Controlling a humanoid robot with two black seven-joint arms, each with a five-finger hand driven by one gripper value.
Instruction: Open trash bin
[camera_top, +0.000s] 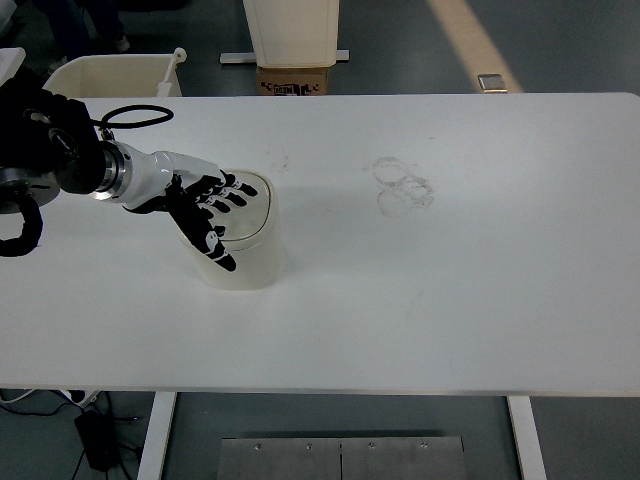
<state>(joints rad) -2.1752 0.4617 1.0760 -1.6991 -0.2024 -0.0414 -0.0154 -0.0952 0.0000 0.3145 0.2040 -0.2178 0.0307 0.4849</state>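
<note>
A small cream trash bin (245, 255) with a rounded lid (250, 200) stands on the white table (420, 300), left of the middle. My left hand (208, 208) lies over the bin's left side, fingers spread flat on the lid and the thumb reaching down its front wall. The fingers are straight and grasp nothing. The lid is shut, its left part hidden under my hand. My right arm is out of view.
Faint ring marks (402, 185) stain the table right of the bin. Beyond the far edge stand a white container (292, 30), a cardboard box (294, 80) and a cream tub (115, 75) at the left.
</note>
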